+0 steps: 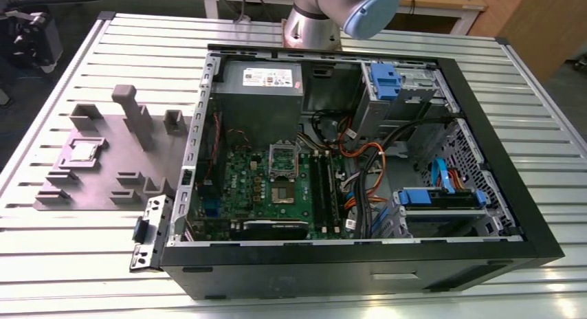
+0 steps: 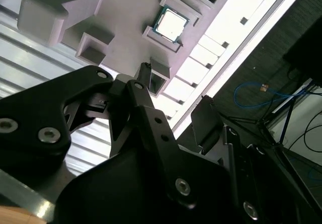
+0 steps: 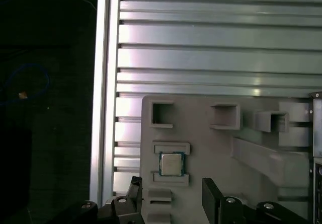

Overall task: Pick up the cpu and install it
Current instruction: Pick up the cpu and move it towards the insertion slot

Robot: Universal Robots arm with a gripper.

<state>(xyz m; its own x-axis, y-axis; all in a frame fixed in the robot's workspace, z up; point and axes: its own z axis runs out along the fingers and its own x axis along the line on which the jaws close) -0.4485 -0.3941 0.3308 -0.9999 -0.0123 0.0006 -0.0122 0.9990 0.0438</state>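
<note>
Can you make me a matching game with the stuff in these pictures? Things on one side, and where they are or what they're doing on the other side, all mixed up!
Things
1. cpu
2. green circuit board
3. gripper
4. computer case

Places or states
A. inside the case
B. open, holding nothing
C. lying open on the slatted table
D. in a pocket of the grey plate

Pairs: 1-D, 2-A, 3-B, 4-C

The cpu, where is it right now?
The cpu sits on the grey moulded plate at the exterior view's left, outside the computer case.
</note>
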